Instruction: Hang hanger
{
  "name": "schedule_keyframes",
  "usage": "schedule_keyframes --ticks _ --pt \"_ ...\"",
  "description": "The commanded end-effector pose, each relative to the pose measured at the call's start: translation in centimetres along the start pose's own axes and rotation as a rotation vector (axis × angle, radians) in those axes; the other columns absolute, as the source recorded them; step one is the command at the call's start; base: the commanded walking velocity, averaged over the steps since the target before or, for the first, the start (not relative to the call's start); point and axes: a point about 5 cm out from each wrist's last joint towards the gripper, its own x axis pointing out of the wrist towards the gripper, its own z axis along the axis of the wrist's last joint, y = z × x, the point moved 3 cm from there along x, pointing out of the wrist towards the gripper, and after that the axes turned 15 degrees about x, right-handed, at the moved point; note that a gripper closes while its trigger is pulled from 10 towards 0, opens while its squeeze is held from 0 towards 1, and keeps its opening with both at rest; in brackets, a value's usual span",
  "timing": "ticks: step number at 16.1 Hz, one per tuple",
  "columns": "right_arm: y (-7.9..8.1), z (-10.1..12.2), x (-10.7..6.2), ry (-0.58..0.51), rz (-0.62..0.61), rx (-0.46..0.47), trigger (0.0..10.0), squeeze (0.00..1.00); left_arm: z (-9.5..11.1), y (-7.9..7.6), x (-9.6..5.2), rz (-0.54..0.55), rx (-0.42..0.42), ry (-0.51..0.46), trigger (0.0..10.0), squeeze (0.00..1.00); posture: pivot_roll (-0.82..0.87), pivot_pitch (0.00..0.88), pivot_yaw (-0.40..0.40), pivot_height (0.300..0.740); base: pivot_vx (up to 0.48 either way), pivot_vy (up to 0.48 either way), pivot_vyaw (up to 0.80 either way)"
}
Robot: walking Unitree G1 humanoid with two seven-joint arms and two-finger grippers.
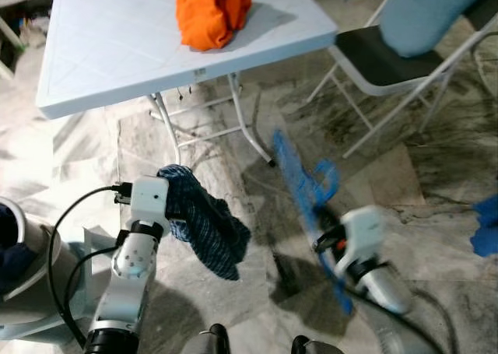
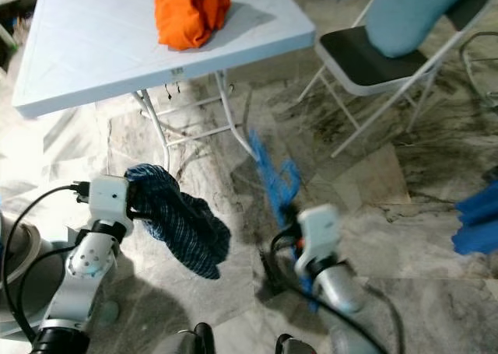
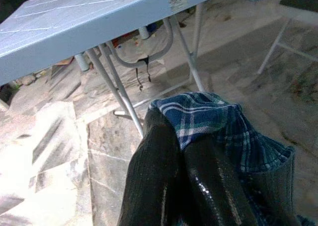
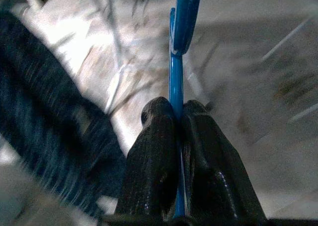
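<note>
Left arm: bending up from the lower left, its white wrist housing tilting toward the table (image 1: 117,50).
Left gripper (image 3: 181,136): its two black fingers are pressing together on a blue plaid cloth (image 1: 204,222), which is draping over the fingertips and hanging down in a bunch above the marble floor (image 1: 436,191).
Right arm: reaching forward low on the robot's right (blurred in both eye views), the wrist pointing toward the table legs.
Right gripper (image 4: 177,112): pinching the thin bar of a blue hanger (image 1: 307,191) between its closed fingers.
Hanger: sticking out ahead of the right gripper, over the floor between the table and the folding chair (image 1: 389,58); one end of its long bar is lying farthest from the fingers.
Table: carrying a crumpled orange cloth (image 1: 212,12) near its front edge.
Chair: standing right of the table, a light blue cushion resting on its seat against the back.
</note>
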Motion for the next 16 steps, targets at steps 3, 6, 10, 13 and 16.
schedule_keyframes --ticks 3,6,10,13,16 --pt "0.2 -1.5 -0.4 0.054 0.014 -0.005 10.0 0.0 0.5 0.3 -0.1 0.017 -0.01 -0.013 10.0 0.0 -0.11 0.203 0.078 0.74 0.368 0.0 0.0" --pt "0.1 -2.0 -0.4 0.079 0.027 -0.017 10.0 0.0 0.7 0.3 0.0 0.023 -0.009 -0.013 10.0 0.0 -0.1 0.201 0.071 0.74 0.366 0.0 0.0" --pt "0.1 2.5 -0.6 -0.163 0.013 -0.028 10.0 0.0 2.5 0.9 0.3 0.048 0.016 -0.082 10.0 0.0 -0.1 0.2 0.069 0.74 0.367 0.0 0.0" --pt "0.2 6.5 -0.7 -0.304 -0.004 -0.067 10.0 0.0 6.0 1.7 0.8 0.09 0.028 -0.201 10.0 0.0 -0.11 0.201 0.07 0.74 0.356 0.0 0.0" --pt "0.5 6.8 -0.6 -0.313 0.009 -0.064 10.0 0.0 5.8 1.4 1.2 0.095 0.005 -0.17 10.0 0.0 -0.11 0.2 0.068 0.74 0.105 0.0 0.0"
